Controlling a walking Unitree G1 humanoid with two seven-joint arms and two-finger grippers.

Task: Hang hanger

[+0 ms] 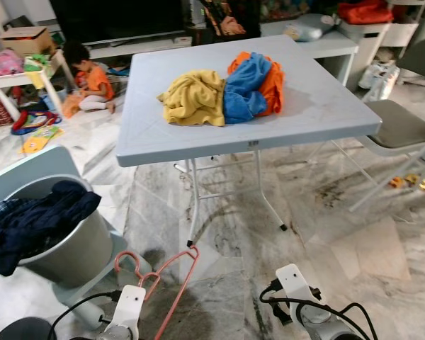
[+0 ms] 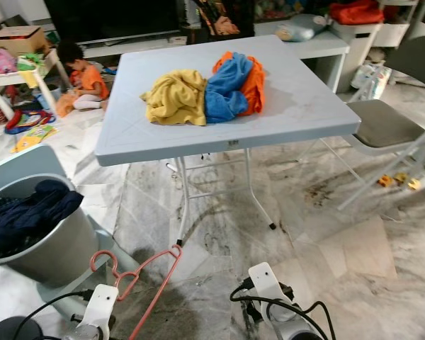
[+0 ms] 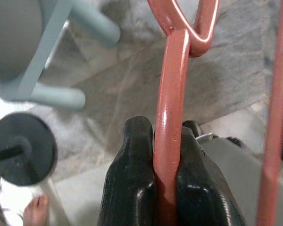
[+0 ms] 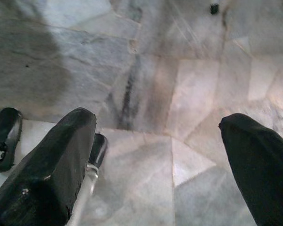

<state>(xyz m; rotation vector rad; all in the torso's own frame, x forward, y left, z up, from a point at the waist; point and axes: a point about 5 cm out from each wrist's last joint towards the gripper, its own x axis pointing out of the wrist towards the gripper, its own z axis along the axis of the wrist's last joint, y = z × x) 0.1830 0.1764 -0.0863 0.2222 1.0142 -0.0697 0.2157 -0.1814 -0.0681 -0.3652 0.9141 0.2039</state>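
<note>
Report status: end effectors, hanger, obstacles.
Left end effector shut on salmon-pink plastic hanger. Right end effector open, idle. Grey folding table ahead.

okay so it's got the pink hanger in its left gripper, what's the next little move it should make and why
Probably step toward the table while keeping the grip. The left gripper is shut on the pink hanger high over the floor, the right gripper is open and empty, and the clothes lie out of reach on the tabletop.

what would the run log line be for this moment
left end effector: shut on pink hanger | right end effector: open, over floor | clothes pile: on table
</note>
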